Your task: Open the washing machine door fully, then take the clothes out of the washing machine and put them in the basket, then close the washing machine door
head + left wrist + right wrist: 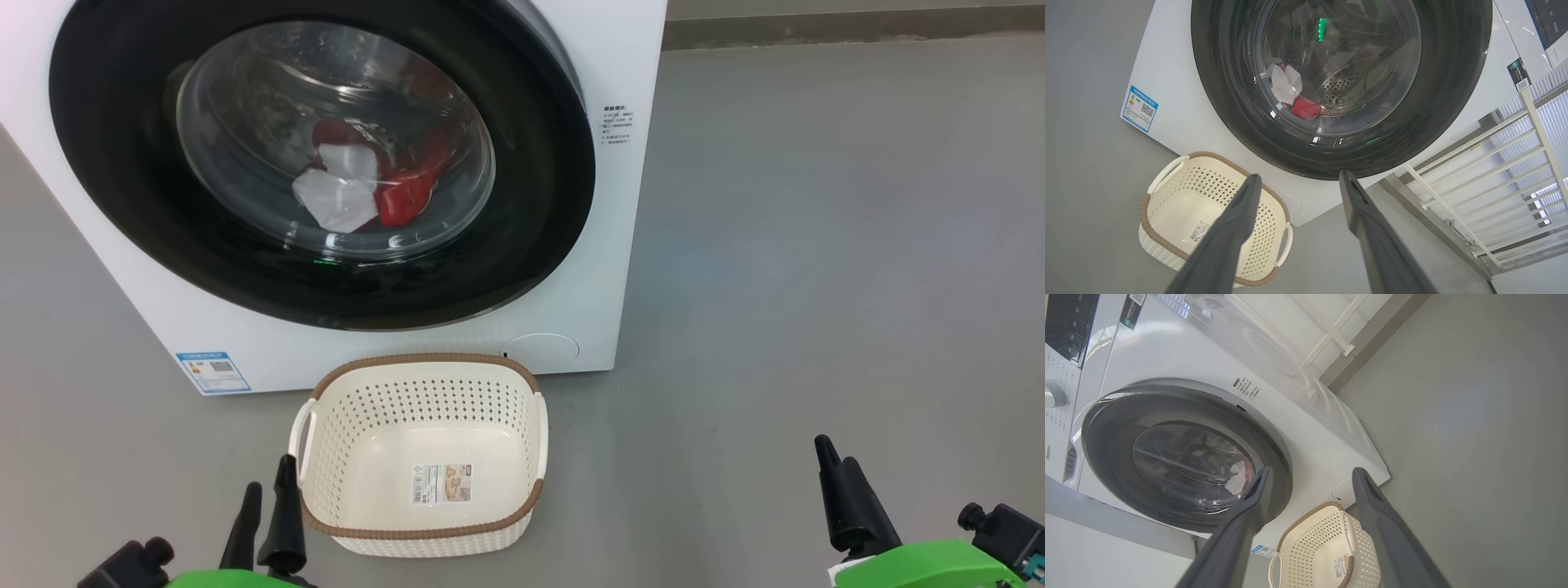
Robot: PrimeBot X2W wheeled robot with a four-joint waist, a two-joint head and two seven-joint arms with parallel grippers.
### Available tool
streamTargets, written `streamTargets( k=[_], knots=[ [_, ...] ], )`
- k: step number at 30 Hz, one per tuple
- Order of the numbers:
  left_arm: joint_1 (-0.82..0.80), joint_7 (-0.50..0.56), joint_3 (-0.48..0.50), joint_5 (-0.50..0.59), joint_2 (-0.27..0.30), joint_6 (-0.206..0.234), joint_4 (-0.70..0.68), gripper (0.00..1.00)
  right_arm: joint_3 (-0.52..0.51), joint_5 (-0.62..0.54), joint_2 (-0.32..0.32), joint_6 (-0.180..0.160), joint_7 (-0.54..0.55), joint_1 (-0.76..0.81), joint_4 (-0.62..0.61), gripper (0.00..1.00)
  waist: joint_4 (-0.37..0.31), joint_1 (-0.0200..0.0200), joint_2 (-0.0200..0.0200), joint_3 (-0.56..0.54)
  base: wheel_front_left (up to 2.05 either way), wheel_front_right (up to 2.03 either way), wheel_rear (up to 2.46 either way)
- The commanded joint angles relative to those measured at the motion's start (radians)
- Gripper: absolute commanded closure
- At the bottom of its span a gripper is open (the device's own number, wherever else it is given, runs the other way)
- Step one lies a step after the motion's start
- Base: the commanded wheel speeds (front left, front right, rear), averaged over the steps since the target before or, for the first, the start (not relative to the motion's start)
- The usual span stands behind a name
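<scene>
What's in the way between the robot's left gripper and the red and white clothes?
The shut washing machine door: in the head view its glass bowl covers the clothes. The left gripper hangs open beside the basket, short of the door.

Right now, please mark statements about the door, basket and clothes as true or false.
1. The washing machine door is shut. True.
2. Red and white clothes lie behind the door glass. True.
3. The basket holds a garment. False: it holds a paper label, no garment.
4. The left gripper grips the door. False: its fingers are spread, away from it.
5. The basket stands on a table. False: on the floor before the washing machine.
</scene>
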Motion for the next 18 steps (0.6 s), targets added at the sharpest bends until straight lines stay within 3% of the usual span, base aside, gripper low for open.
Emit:
streamTargets(
  k=[1,8,18],
  knots=[
    [-0.042,-0.017,0.006,0.043,0.014,0.004,-0.026,0.0,0.006,-0.056,-0.01,0.0,-0.013,-0.03,-0.028,0.0,0.0,-0.0001,-0.0001,0.0,0.0,0.0,0.0],
    [-0.05,-0.038,-0.014,0.13,0.016,0.014,-0.036,0.0,-0.033,-0.21,-0.011,-0.001,-0.034,-0.037,-0.049,0.0,-0.002,-0.0001,-0.0001,-0.001,0.0,0.0,0.0],
    [-0.057,-0.067,-0.036,0.265,0.02,0.037,-0.062,0.0,-0.02,-0.32,-0.012,-0.001,-0.064,-0.039,-0.078,0.0,-0.005,-0.0001,-0.0001,0.001,0.0,0.0,0.0]
  ],
)
